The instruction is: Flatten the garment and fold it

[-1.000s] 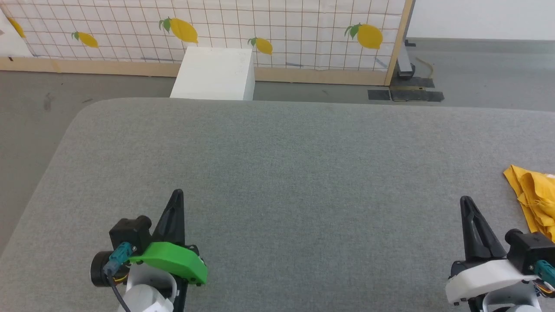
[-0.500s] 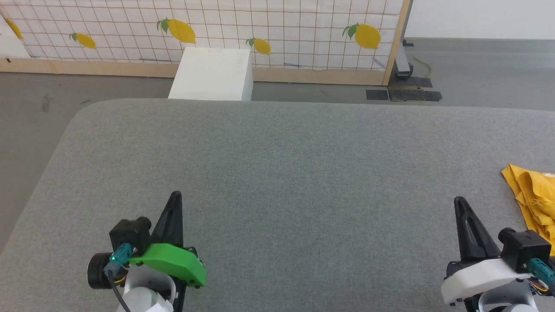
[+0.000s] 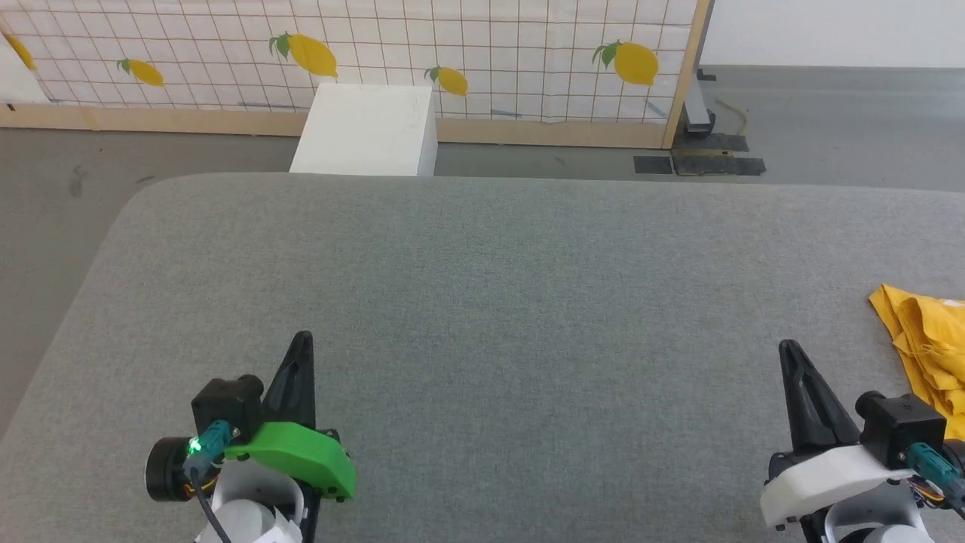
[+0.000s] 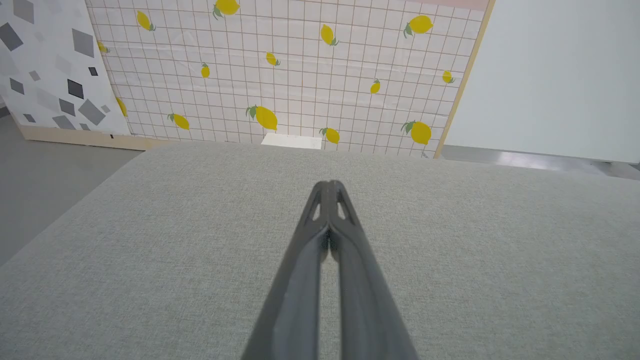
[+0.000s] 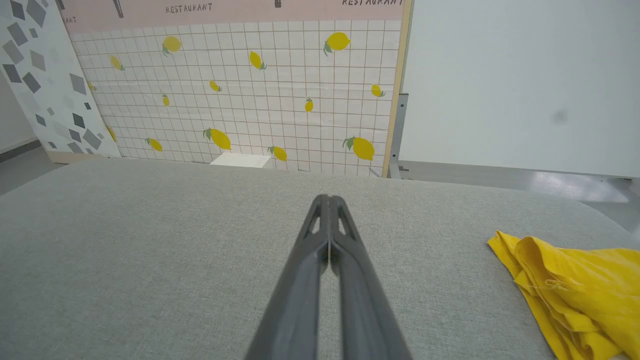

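Grey table [image 3: 482, 256]; one garment [image 3: 927, 339]; two grippers [image 3: 303, 337] [image 3: 788, 347]

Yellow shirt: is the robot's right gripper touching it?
Apart. The right wrist view shows a strip of bare grey table between the right gripper, its jaws shut on nothing, and the crumpled garment lying off to the side.

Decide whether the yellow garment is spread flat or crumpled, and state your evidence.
Crumpled: the garment lies in rumpled, overlapping folds near the right side of the table, partly out of frame.
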